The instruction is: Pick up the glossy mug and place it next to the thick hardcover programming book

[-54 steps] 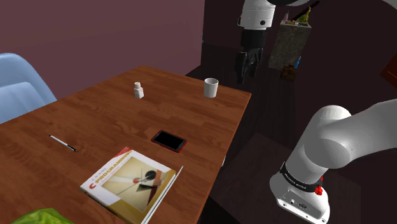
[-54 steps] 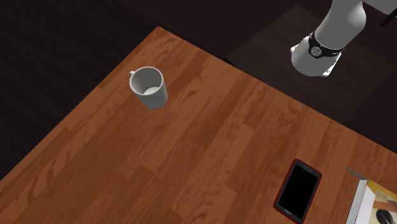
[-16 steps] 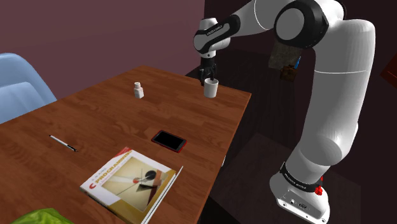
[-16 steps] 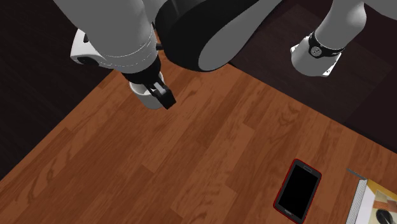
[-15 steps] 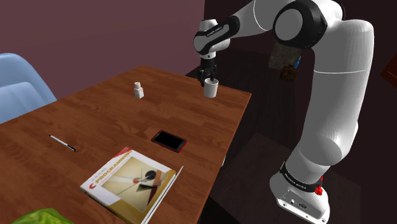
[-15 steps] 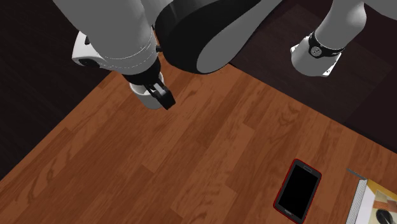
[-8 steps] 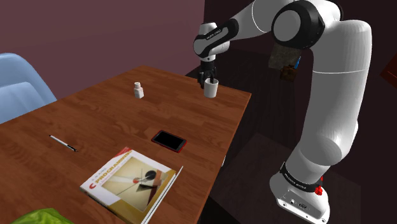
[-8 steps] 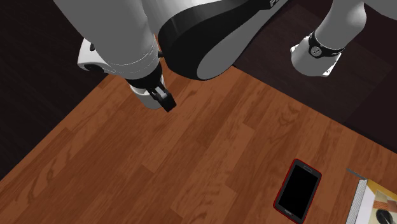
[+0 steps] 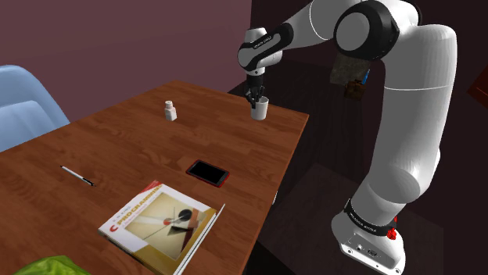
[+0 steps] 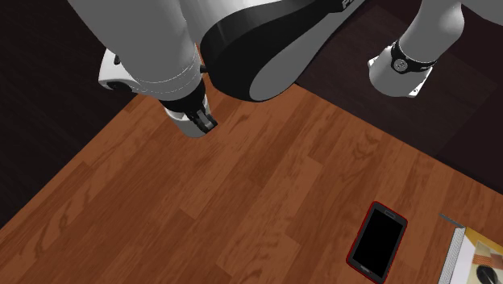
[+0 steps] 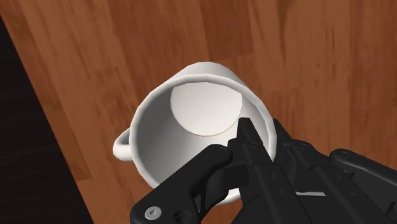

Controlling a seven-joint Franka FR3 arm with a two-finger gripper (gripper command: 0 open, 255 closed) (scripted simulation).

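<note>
Bench, shoulder view: wooden bench [image 9: 117,156], purple wall [image 9: 117,47] behind; white mug [image 9: 259,110] stands far right, book [image 9: 160,225] at the near edge, well apart.
Reach, second exterior view: arm [image 10: 145,40] hangs directly over the mug.
Jaws, wrist view: clamped on the mug's side, one inside, one outside, opposite the handle [image 11: 122,145]; I judge that keeps it clear.
Mug axis: vertical, mouth up.

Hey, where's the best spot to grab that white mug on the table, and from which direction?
Grip the mug by its rim wall, coming straight down from above: it stands upright with its mouth open, so one finger fits inside and one outside. Choose the side opposite the handle, where nothing sticks out. The hand pinches just there.
</note>
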